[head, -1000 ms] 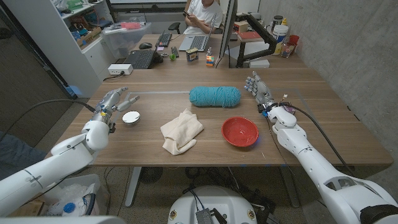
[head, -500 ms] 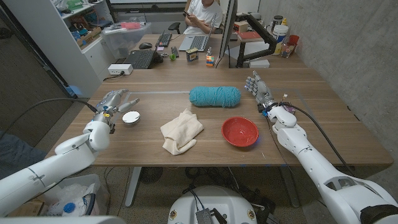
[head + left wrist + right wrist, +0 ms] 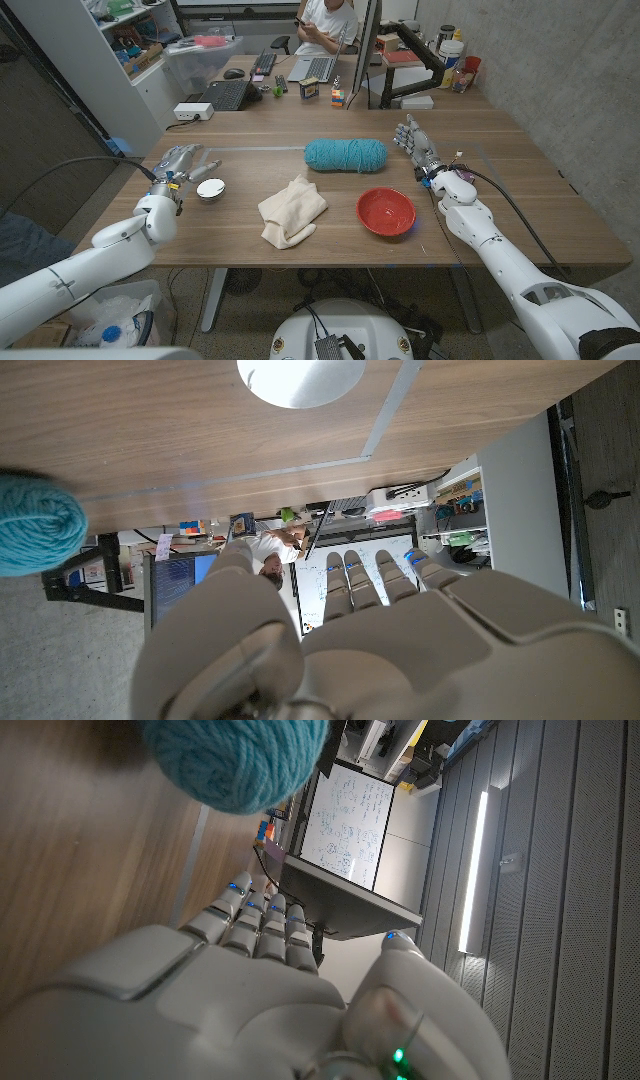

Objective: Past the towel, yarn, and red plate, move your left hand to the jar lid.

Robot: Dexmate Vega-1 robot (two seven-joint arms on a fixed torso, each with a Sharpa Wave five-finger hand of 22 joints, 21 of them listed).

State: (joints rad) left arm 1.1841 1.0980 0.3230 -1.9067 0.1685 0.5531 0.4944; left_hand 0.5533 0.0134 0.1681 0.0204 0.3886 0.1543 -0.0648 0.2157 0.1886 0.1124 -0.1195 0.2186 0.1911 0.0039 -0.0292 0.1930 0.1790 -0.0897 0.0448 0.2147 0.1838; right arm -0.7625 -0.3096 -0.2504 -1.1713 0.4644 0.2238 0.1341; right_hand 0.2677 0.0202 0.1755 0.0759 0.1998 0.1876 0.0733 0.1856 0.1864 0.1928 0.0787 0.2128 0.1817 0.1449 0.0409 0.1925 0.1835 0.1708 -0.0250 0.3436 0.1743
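The white jar lid [image 3: 211, 188] lies on the wooden table [image 3: 330, 215] at the left. My left hand [image 3: 183, 163] hovers just beside it on its outer side, fingers apart and holding nothing; from the left wrist view the jar lid [image 3: 300, 374] lies ahead of the hand [image 3: 330, 630]. A cream towel [image 3: 291, 209] lies crumpled in the middle. The teal yarn [image 3: 346, 154] sits behind it. A red plate [image 3: 386, 210] is to the right. My right hand [image 3: 418, 143] stands past the yarn's right end, fingers extended, empty; the yarn [image 3: 235, 755] lies close ahead of it.
A second desk behind the table carries a black keyboard [image 3: 222, 95], a laptop [image 3: 313, 68] and small items, with a seated person [image 3: 327, 20] beyond. A monitor arm [image 3: 420, 55] stands at the back right. Shelves [image 3: 130, 30] stand at the left.
My left hand has drifted slightly back toward the left, staying beside the jar lid. The right hand and the objects have not moved.
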